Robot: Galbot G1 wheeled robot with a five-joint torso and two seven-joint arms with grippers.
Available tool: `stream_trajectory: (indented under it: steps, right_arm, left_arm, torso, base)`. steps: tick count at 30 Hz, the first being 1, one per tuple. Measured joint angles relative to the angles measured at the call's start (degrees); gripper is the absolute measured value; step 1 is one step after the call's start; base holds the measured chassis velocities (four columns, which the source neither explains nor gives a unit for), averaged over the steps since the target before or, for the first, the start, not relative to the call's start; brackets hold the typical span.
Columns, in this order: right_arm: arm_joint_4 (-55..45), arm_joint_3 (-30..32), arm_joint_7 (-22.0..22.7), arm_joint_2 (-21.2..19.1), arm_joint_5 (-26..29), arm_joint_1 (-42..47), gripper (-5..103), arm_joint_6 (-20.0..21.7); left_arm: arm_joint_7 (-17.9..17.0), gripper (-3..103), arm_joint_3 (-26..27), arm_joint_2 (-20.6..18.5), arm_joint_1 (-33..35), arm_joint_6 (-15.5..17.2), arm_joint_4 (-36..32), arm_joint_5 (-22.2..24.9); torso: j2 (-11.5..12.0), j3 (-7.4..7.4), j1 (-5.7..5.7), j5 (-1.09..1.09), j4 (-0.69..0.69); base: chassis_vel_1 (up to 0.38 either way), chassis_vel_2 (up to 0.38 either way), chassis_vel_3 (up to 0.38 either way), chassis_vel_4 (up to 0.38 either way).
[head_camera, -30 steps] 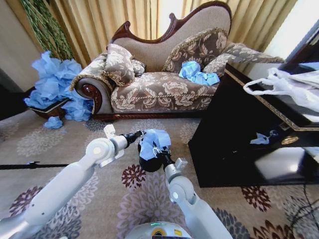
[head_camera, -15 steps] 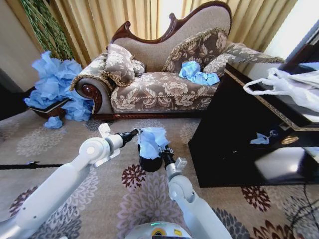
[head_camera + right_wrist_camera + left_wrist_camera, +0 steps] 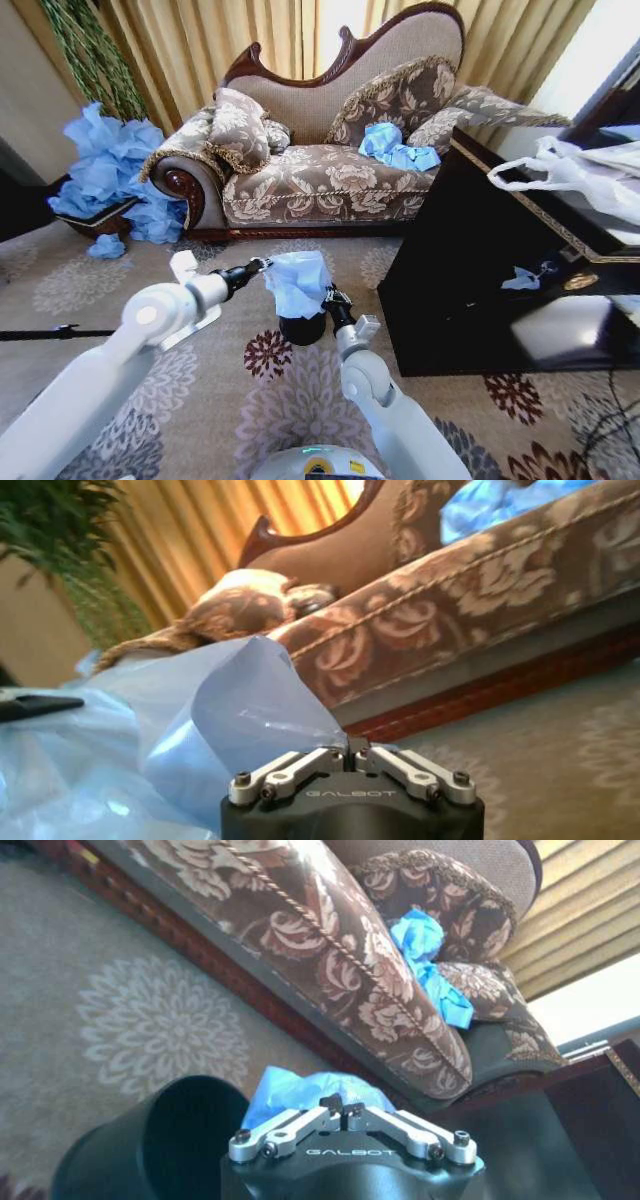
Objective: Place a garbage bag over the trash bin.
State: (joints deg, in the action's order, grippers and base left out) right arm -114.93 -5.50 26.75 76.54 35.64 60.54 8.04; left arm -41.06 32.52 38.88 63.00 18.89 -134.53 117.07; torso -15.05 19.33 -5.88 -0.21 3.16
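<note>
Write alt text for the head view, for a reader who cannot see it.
Both grippers, left and right, pinch a light blue garbage bag above a small black trash bin on a floral carpet. Behind stands an ornate sofa; a dark cabinet is to the right.

floor: patterned carpet [image 3: 120, 285], beige with dark red and pale flower medallions
on carpet, centre: trash bin [image 3: 301, 328], black, upright, just ahead of robot base
on carpet, far left: heap of blue bags [image 3: 110, 165] against sofa end, one loose blue bag [image 3: 106, 247] beside it
on carpet, back: sofa [image 3: 330, 165], carved wood frame
on carpet, right: black cabinet [image 3: 480, 270], near sofa's right end
</note>
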Motion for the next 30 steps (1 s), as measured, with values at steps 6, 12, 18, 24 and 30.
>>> stream_trajectory:
  steps: [6,12,18,24,30]
  right_arm:
    - [1.1,-2.7,-2.0,1.0,2.9,-1.8,0,-1.3]
    - [9.2,-4.7,-3.7,4.5,0.7,-5.9,0,-3.9]
    - [12.7,-3.6,-3.3,3.0,-0.8,-6.6,0,-3.0]
    - [16.0,-1.5,-3.2,1.6,-2.2,-5.5,0,-2.5]
    - [20.3,-1.2,-3.3,1.6,-2.5,-8.3,0,-0.2]
  left_arm:
    - [0.8,0,7.7,1.0,8.7,0.7,-4.0,-1.3]
    - [5.0,0,3.9,5.5,12.3,1.5,-1.4,-11.9]
    - [5.6,0,-5.8,8.1,5.7,1.6,6.7,-15.1]
    - [6.0,0,-12.4,10.4,-2.4,1.4,13.9,-16.3]
    - [4.7,0,-16.1,14.2,-9.5,1.2,21.3,-15.5]
  torso:
    - [0.0,0.00,0.00,0.01,0.00]
    - [0.0,0.00,0.00,0.00,-0.02]
    - [0.0,0.01,0.00,0.00,0.01]
    - [0.0,0.01,-0.01,0.02,0.03]
    - [0.0,0.01,-0.01,0.02,0.01]
  base:
    - [0.000,0.000,0.000,0.000]
    - [0.000,0.000,0.000,0.000]
    - [0.000,0.000,0.000,0.000]
    - [0.000,0.000,0.000,0.000]
    - [0.000,0.000,0.000,0.000]
